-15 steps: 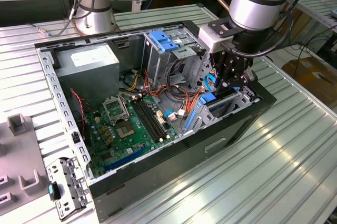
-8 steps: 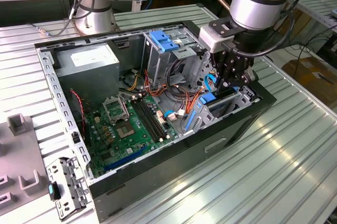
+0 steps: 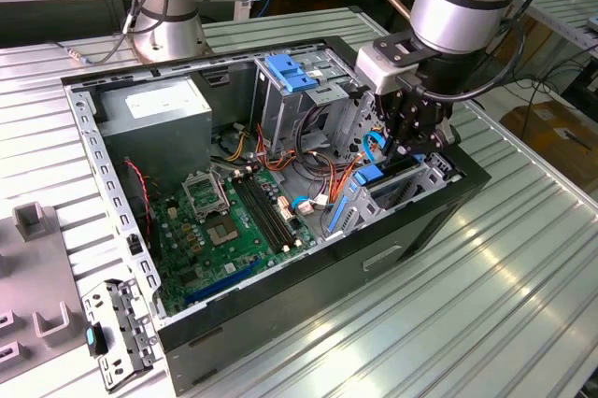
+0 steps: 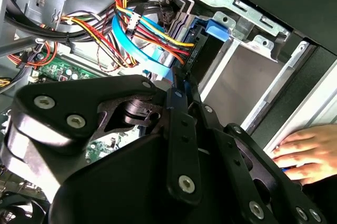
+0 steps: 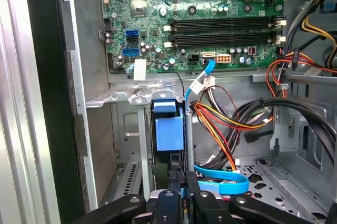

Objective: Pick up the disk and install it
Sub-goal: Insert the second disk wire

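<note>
Black gripper (image 5: 184, 195) linkages are filling the foreground in both wrist views, fingers (image 4: 178, 109) closing together on the thin edge of the disk (image 5: 169, 129), which is sitting upright in the drive bay (image 3: 411, 178) directly beyond the fingertips, with a person's hand (image 4: 305, 153) resting alongside the case.

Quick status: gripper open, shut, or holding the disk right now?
Gripper: shut on the disk, which stands on edge in the case's drive bay.
</note>
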### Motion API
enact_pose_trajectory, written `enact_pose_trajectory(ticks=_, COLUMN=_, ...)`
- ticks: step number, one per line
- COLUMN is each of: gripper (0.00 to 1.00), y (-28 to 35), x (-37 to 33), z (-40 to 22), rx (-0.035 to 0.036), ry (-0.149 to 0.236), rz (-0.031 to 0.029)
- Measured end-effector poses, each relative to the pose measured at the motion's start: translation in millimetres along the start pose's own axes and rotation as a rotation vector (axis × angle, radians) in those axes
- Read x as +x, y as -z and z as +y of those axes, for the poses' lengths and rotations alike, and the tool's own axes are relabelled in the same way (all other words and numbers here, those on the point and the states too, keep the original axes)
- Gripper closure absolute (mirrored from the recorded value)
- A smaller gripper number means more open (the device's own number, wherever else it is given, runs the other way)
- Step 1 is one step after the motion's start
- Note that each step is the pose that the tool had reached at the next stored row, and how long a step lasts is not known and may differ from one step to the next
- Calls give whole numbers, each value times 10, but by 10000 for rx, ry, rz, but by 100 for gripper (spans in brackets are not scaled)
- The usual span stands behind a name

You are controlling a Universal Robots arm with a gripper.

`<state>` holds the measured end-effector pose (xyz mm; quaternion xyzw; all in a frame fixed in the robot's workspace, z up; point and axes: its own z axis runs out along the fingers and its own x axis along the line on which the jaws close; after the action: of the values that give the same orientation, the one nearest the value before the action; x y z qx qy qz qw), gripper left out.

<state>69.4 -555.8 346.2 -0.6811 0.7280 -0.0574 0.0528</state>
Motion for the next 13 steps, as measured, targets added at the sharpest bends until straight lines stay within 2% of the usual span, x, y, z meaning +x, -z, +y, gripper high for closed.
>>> enact_pose_trajectory(ticks=13, gripper=84, y=-52, x=14, z=5, rx=-2, ry=1, rz=-5)
